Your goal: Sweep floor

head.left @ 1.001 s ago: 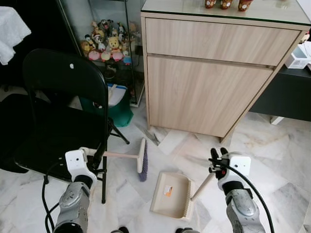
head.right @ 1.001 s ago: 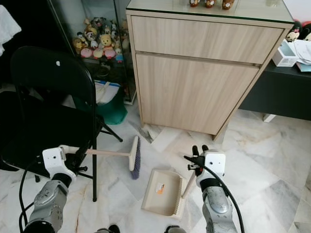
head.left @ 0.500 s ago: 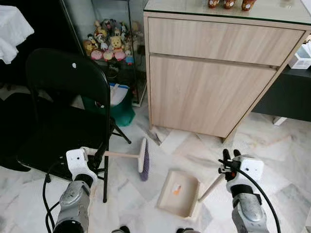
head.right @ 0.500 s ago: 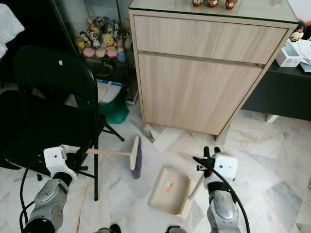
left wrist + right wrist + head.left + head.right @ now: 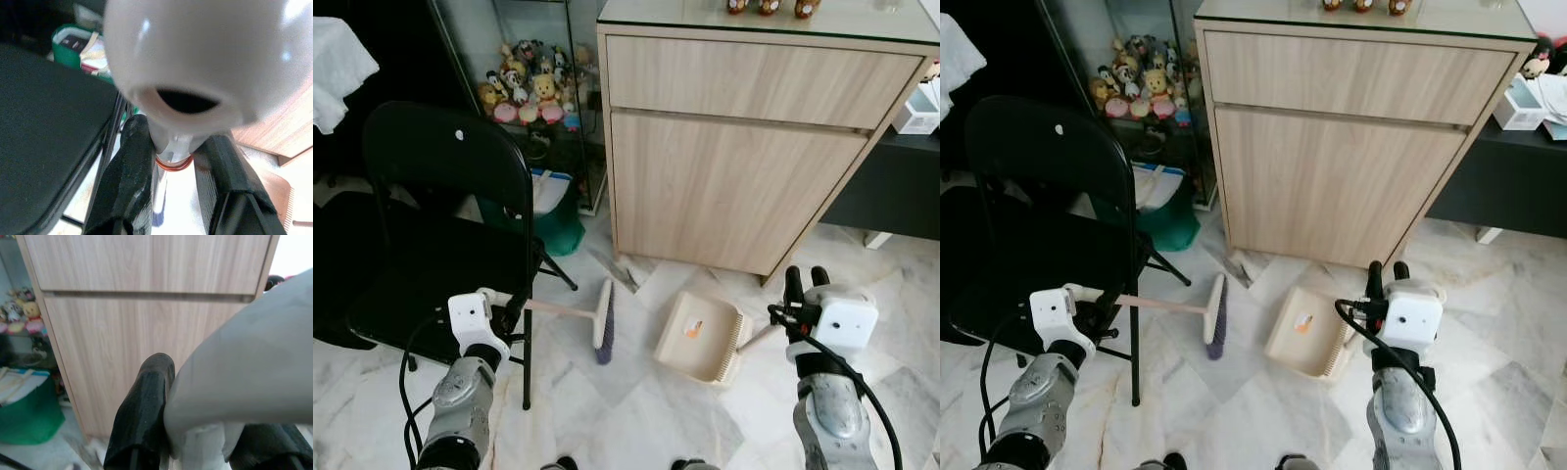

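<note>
While gripped, broom [image 5: 599, 315] – left end effector [image 5: 512, 311]

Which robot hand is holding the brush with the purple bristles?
The left gripper; it clamps the broom handle. The right gripper holds the dustpan instead.

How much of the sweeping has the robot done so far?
Both tools are picked up: the left gripper is shut on the broom, and the right gripper is shut on the dustpan. The dustpan is held just above the marble floor beside the brush head, in front of the wooden cabinet. No dirt can be made out in the pan, so most sweeping seems left.
</note>
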Tool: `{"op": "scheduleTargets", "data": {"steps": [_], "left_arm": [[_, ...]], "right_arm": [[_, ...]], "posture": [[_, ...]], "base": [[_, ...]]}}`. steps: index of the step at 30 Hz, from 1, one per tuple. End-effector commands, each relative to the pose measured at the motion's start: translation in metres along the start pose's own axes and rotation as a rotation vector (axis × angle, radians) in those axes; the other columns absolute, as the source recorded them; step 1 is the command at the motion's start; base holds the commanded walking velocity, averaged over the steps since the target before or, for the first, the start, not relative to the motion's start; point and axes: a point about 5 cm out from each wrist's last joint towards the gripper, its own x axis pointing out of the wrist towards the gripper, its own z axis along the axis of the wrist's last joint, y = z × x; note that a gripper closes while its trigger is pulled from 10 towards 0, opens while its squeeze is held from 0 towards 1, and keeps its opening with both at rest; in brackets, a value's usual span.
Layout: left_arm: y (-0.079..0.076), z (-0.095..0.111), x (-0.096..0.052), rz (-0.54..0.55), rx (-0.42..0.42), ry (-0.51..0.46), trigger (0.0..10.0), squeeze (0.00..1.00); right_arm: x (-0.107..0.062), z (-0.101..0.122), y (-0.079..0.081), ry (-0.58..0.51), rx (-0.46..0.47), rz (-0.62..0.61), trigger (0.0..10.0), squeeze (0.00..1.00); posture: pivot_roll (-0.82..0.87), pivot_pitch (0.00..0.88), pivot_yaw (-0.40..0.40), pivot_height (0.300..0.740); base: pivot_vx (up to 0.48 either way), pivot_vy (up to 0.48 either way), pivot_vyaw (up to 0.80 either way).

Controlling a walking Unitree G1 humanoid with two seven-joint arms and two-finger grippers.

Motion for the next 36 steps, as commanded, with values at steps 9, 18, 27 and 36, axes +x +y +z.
{"op": "scheduleTargets", "data": {"steps": [9,18,27,36], "left_arm": [[0.001,0.036,-0.011,-0.024,0.086,-0.121,10.0,0.00],[-0.002,0.050,-0.025,-0.010,0.087,-0.141,10.0,0.00],[-0.011,0.052,-0.025,-0.022,0.073,-0.125,10.0,0.00],[-0.014,0.054,-0.026,-0.031,0.060,-0.116,10.0,0.00]], "right_arm": [[0.001,0.013,0.009,-0.040,0.025,0.016,10.0,0.00],[0.001,0.014,0.014,-0.029,0.037,0.028,10.0,0.00],[0.000,0.013,0.016,-0.015,0.040,0.040,10.0,0.00],[0.004,0.013,0.018,-0.006,0.069,0.037,10.0,0.00]], "posture": [[-0.19,0.129,0.060,0.740],[-0.17,0.118,0.062,0.740],[-0.17,0.119,0.064,0.740],[-0.17,0.154,0.063,0.740]], "base": [[0.000,0.000,0.00],[0.000,0.000,0.00],[0.000,0.000,0.00],[0.000,0.000,0.00]]}}
